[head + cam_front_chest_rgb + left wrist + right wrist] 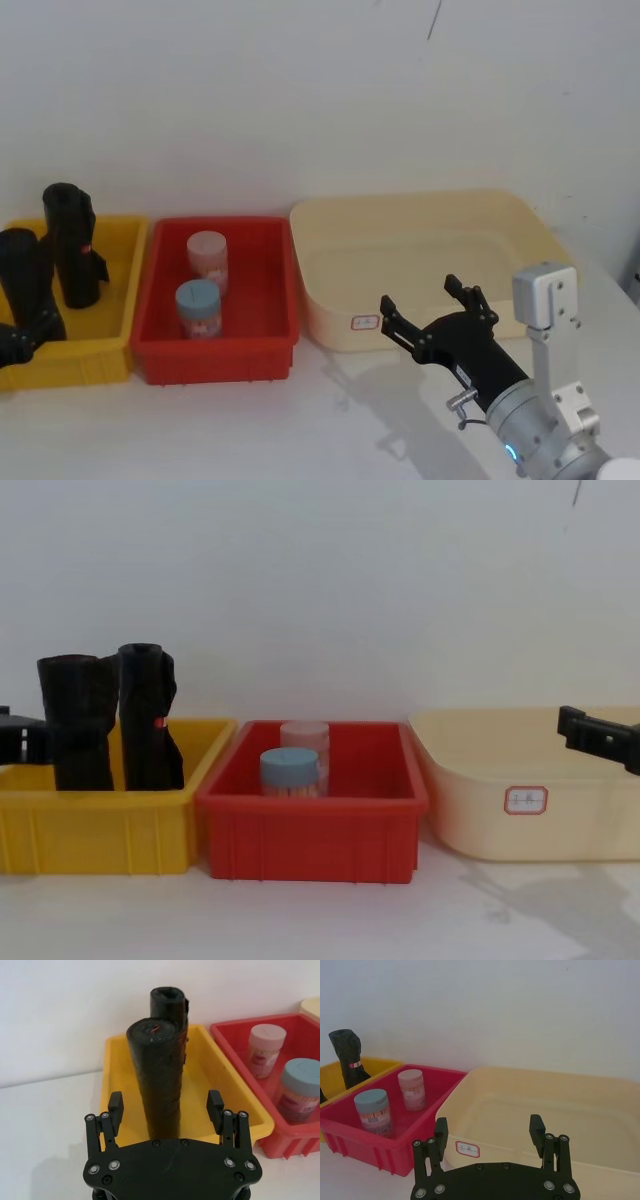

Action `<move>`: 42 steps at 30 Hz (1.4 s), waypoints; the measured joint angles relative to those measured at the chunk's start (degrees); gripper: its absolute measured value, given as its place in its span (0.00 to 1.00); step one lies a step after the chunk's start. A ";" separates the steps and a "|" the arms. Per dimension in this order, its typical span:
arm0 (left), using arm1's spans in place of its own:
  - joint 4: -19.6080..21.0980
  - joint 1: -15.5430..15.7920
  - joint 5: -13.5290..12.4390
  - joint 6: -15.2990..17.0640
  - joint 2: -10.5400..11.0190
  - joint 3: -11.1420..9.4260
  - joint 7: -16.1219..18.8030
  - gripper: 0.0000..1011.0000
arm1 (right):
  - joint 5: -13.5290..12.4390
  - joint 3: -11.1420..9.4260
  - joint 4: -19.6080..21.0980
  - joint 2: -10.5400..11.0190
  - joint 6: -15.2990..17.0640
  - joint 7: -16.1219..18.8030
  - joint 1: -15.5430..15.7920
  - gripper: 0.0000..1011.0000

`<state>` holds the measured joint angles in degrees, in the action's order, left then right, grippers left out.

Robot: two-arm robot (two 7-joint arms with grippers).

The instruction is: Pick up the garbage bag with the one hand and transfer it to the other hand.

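Two black rolls stand upright in the yellow bin (110,300). The garbage bag (25,280) is the nearer, plain roll; it also appears in the wrist view (160,1080) and the chest view (75,725). The other roll (70,245) carries a small red mark and stands just behind it. My left gripper (165,1105) is open at the bin's near edge, and the garbage bag stands close in front of the gap between its fingers. Over the front wall of the beige tub (330,310), my right gripper (420,292) hangs open and holds nothing; the right wrist view shows it too (488,1122).
A red bin (270,345) sits between the yellow bin and the tub, holding a pink-lidded jar (207,258) and a blue-lidded jar (198,305). The tub (600,1110) has nothing inside. A white wall rises close behind all three containers.
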<state>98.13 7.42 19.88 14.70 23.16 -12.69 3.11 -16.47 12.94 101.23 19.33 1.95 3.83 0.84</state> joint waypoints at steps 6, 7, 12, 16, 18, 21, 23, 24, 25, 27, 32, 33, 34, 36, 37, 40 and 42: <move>-1.27 0.71 -0.10 0.03 -0.11 0.24 -0.31 0.99 | 0.00 0.00 0.00 0.00 0.00 0.00 0.00 0.99; -1.52 0.89 -0.13 0.01 -0.12 0.24 -0.48 0.99 | 0.00 0.00 0.00 0.00 0.00 0.00 0.00 0.99; -3.73 2.64 -0.51 -0.46 -0.23 0.13 -1.64 0.99 | 0.00 0.00 0.00 0.00 0.00 0.00 0.00 0.99; -5.42 4.04 -0.82 -0.93 -0.29 -0.09 -2.59 0.99 | 0.00 0.00 0.00 0.00 0.00 0.00 0.00 0.99; -6.79 5.26 -1.11 -1.32 -0.34 -0.26 -3.38 0.99 | 0.00 0.00 0.00 0.00 0.00 0.00 0.00 0.99; -7.67 6.13 -1.34 -1.59 -0.36 -0.37 -3.89 0.99 | 0.00 0.00 0.00 0.00 0.00 0.00 0.00 0.99; -8.57 7.06 -1.59 -1.89 -0.37 -0.51 -4.44 0.99 | 0.00 0.00 0.00 0.00 0.00 0.00 0.00 0.99; -8.83 7.32 -1.66 -1.97 -0.37 -0.54 -4.62 0.99 | 0.00 0.00 0.00 0.00 0.00 0.00 0.00 0.99; -9.08 7.59 -1.72 -2.06 -0.38 -0.57 -4.73 0.99 | 0.00 0.00 0.00 0.00 0.00 0.00 0.00 0.99; -9.85 8.38 -1.87 -2.37 -0.39 -0.67 -5.44 0.99 | 0.00 0.00 0.00 0.00 0.00 0.00 0.00 0.99; -11.40 9.94 -1.94 -3.16 -0.33 -0.83 -7.21 0.99 | 0.00 0.00 0.00 0.00 0.00 0.00 0.00 0.99; -11.61 10.12 -1.93 -3.32 -0.31 -0.85 -7.61 0.99 | 0.00 0.00 0.00 0.00 0.00 0.00 0.01 0.99; -11.81 10.30 -1.90 -3.45 -0.30 -0.87 -7.91 0.99 | 0.00 0.00 0.00 0.00 0.00 0.00 0.00 0.99; -12.35 10.79 -1.81 -3.79 -0.27 -0.93 -8.82 0.99 | 0.00 0.00 0.00 0.00 0.00 0.00 0.00 0.99; -12.59 11.00 -1.77 -3.91 -0.27 -0.94 -9.11 0.99 | 0.00 0.00 0.00 0.00 0.00 0.00 0.00 0.99; -13.24 11.57 -1.57 -4.33 -0.27 -0.99 -10.26 0.99 | 0.00 0.00 0.00 0.00 0.00 0.00 0.00 0.99; -13.63 11.91 -1.44 -4.56 -0.28 -1.02 -10.88 0.94 | 0.00 0.00 0.00 0.00 0.00 0.00 0.00 0.99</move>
<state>84.49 19.32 18.44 10.14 22.89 -13.71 -7.76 -16.47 12.94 101.23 19.33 1.95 3.83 0.84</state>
